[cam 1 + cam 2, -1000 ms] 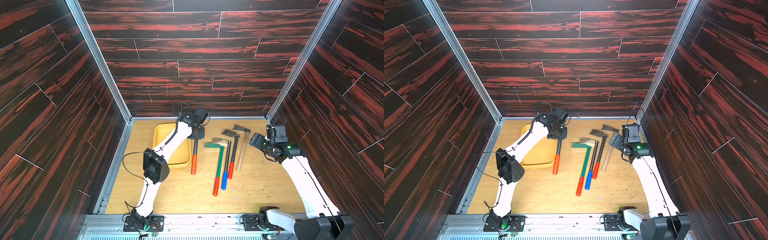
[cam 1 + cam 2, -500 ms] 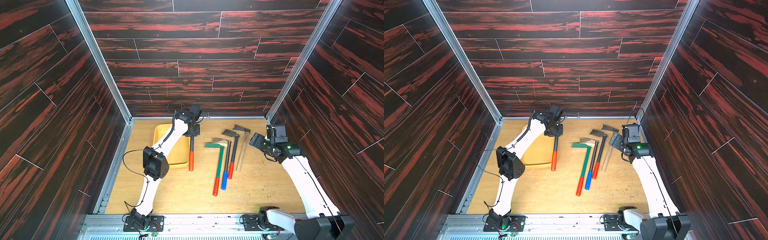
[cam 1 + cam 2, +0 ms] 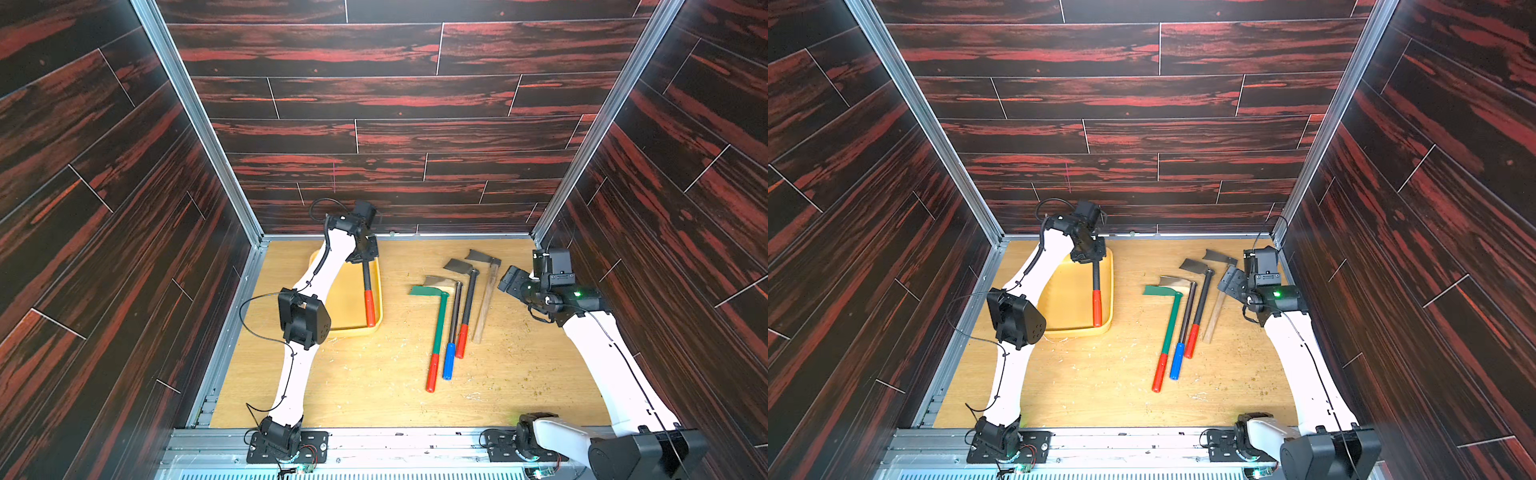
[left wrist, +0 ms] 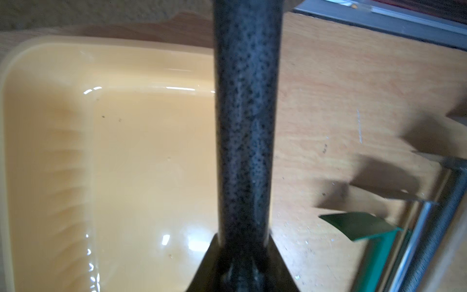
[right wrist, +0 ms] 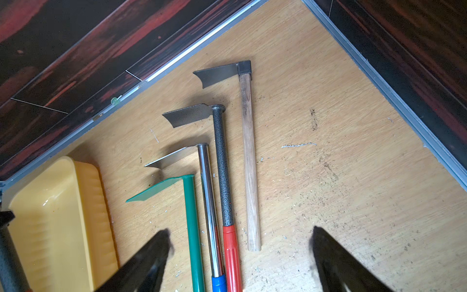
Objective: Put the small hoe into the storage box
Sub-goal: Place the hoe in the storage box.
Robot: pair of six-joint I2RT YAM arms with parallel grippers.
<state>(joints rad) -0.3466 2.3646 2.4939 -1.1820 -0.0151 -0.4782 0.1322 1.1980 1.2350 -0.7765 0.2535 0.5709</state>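
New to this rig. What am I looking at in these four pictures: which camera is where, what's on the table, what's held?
Two white robot arms stand at the near edge of a wooden table walled by dark panels. Each arm ends in a two-fingered gripper.

The two wide pictures come from one stereo camera overhead, so they nearly match. The two close-ups come from cameras on the arms' wrists.

The left gripper is shut on the dark shaft of the small hoe. Its red grip is held over the yellow storage box, not yet down in it.

The right gripper is open and empty, near four more hoes lying side by side:
- green-handled hoe
- chrome hoe with a blue grip
- speckled hoe with a red grip
- wooden-handled hoe
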